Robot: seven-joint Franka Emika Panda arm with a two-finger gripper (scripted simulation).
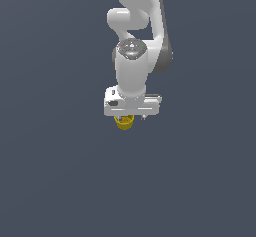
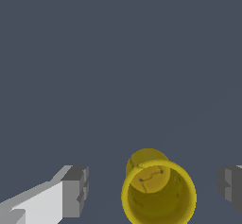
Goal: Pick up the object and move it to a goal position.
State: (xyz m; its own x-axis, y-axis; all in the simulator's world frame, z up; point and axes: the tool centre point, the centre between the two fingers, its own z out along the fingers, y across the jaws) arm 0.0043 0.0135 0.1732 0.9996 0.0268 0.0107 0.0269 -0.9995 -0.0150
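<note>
The object is a small yellow cup (image 2: 158, 194) with a wide rim and a narrower base, seen from above with its mouth facing the camera. In the wrist view it lies between the two fingers of my gripper (image 2: 152, 190), which stand wide apart and do not touch it. One grey fingertip (image 2: 74, 190) and the other (image 2: 230, 186) each have a gap to the cup's rim. In the exterior view the cup (image 1: 124, 123) shows just under the white hand of my gripper (image 1: 128, 118), which points straight down and hides the cup's upper part.
The white arm (image 1: 132, 66) rises above the hand in the exterior view. Around it is only a plain dark blue-grey surface (image 1: 60, 171), with no other objects or edges in view.
</note>
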